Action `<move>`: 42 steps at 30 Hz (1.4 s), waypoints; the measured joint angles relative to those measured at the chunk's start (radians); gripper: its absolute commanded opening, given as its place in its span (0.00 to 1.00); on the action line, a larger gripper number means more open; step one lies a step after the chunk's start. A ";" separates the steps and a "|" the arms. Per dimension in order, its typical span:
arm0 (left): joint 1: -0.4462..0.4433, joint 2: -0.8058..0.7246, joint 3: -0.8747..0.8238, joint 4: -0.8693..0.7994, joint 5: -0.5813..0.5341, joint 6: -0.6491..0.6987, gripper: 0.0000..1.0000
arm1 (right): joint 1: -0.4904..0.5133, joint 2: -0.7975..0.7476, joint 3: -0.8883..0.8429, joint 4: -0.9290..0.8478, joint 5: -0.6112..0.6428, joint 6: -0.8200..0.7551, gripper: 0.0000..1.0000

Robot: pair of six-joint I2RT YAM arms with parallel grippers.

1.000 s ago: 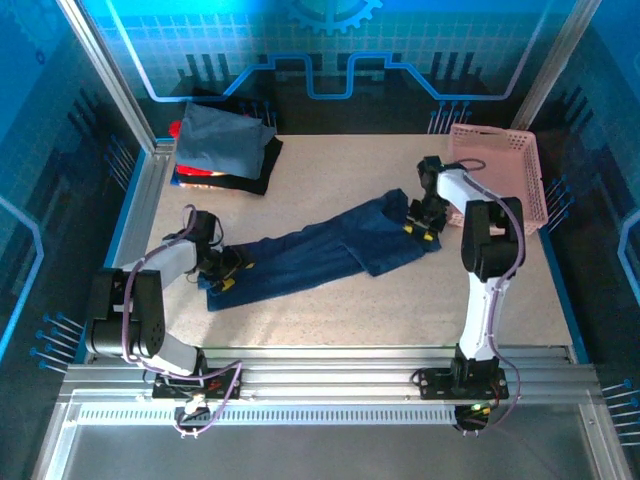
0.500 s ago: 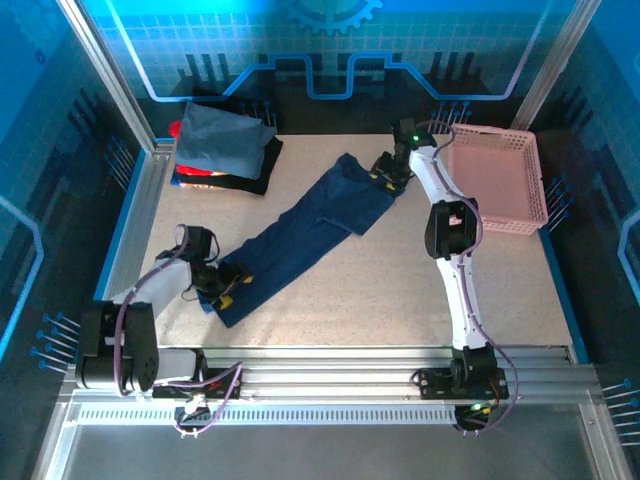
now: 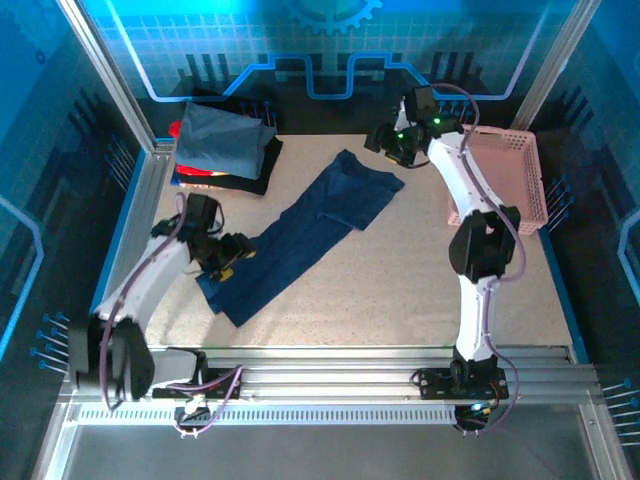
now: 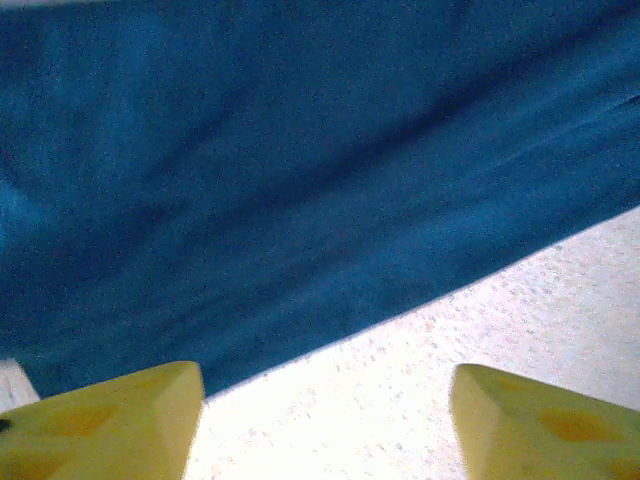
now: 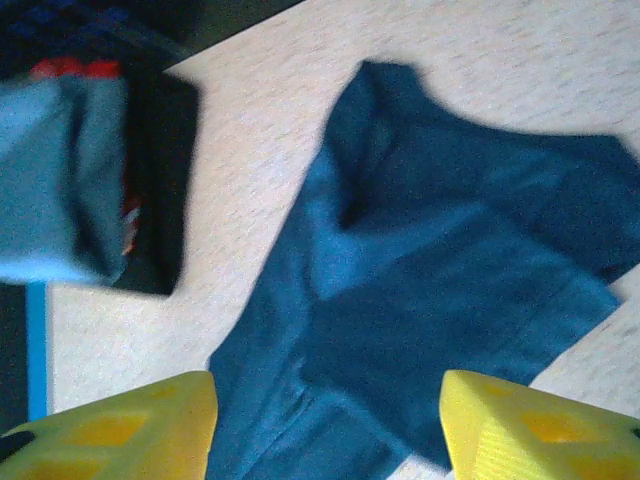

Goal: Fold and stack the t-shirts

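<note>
Navy t-shirt (image 3: 318, 215): laid diagonal, likely for folding. Left gripper (image 4: 322, 378): jaws apart, empty, at near end. Right gripper (image 5: 328, 385): likewise, above far end.

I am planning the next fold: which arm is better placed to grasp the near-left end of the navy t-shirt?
Left, probably. The left gripper sits open at that end of the navy t-shirt, the cloth edge just ahead of it. The right gripper, also open, hangs high over the far end.

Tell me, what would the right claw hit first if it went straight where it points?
Probably the navy t-shirt spread on the table, straight ahead of the right claw; depth is unclear.
</note>
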 measured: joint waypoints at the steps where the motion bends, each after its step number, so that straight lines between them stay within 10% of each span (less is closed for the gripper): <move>1: 0.000 0.049 0.027 0.007 -0.003 0.023 0.50 | 0.029 -0.032 -0.039 0.007 0.002 0.000 0.47; 9: 0.000 0.354 0.149 0.027 -0.037 0.210 0.32 | 0.171 0.048 -0.315 0.097 0.048 0.135 0.23; 17: -0.001 0.391 0.089 0.036 -0.082 0.266 0.31 | 0.175 0.288 -0.147 0.022 0.159 0.207 0.19; 25: -0.079 0.350 -0.014 0.088 -0.073 0.208 0.32 | 0.166 0.455 0.159 -0.106 0.229 0.245 0.22; 36: -0.410 0.433 0.033 0.234 0.165 -0.019 0.33 | -0.015 0.541 0.319 -0.148 0.185 0.223 0.30; 42: -0.499 0.521 0.129 0.319 0.282 -0.157 0.48 | -0.102 0.637 0.496 -0.146 0.083 0.166 0.43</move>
